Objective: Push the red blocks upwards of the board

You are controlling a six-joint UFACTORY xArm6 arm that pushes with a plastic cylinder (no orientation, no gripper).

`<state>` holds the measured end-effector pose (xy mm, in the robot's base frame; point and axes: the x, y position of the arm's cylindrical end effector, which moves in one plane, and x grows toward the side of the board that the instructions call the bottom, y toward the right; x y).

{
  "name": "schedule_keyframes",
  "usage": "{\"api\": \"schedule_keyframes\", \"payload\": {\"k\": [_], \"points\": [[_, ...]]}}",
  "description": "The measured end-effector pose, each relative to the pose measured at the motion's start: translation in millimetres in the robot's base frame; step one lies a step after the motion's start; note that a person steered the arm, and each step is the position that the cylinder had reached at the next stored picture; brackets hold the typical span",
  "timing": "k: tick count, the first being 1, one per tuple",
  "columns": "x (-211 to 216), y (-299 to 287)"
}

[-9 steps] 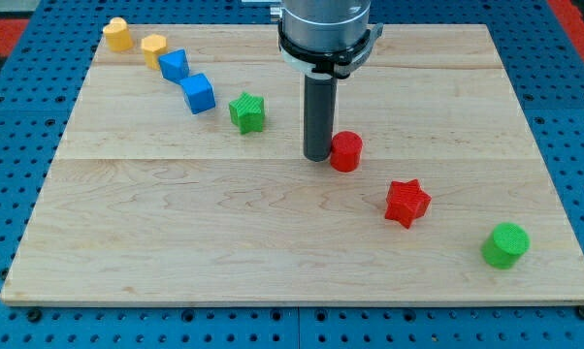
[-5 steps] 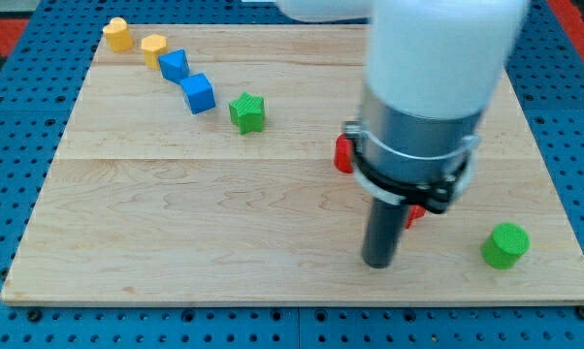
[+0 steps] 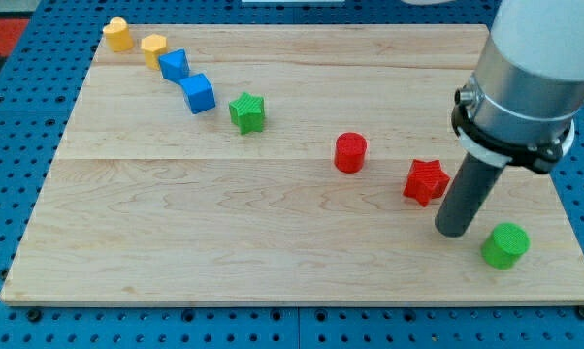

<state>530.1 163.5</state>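
Arm: upper body cut off by view's top and right edges. Red star (image 3: 426, 181): fully in view, just left of rod.

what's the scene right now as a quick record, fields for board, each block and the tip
board: wooden board on a blue pegboard surface
yellow blocks: two at the view's top left
blue blocks: a cube and a triangle, right of the yellow ones
green star: left of centre
red cylinder: near the centre
red star: right of the red cylinder
green cylinder: at the view's bottom right
my tip: below and right of the red star, left of the green cylinder
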Motion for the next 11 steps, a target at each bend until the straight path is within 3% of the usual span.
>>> {"api": "schedule_keyframes", "payload": {"k": [2, 3, 4, 5, 6, 8, 10, 11], "points": [[-59, -94], [-32, -121], [-73, -141], [-102, -135], [-73, -100], [-8, -115], [-16, 8], [-34, 11]]}}
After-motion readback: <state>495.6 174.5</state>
